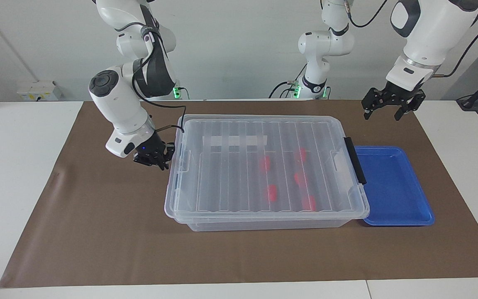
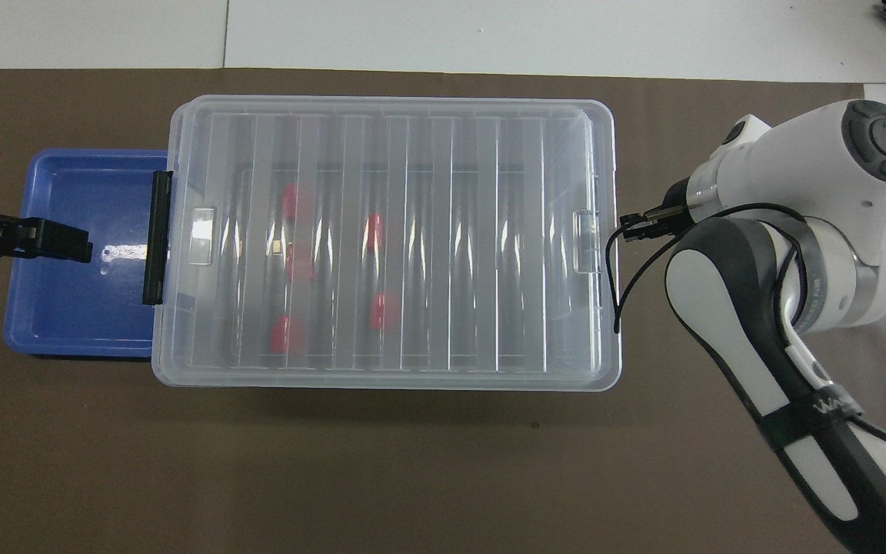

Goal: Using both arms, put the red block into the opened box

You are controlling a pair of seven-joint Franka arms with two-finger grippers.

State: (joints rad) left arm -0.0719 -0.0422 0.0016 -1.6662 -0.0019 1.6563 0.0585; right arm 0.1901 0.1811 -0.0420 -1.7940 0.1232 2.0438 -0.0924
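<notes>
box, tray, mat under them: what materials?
Box: clear glossy plastic by the look; the red blocks show through its ribbed lid. Tray: opaque blue plastic, shiny highlights. Mat: matte brown, likely paper or thin sheet; a faint crease shows.

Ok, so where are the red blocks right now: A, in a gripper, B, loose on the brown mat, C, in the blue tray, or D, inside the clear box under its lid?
D: the red blocks show through the ribbed lid that lies on the box, while the blue tray holds none.
</notes>
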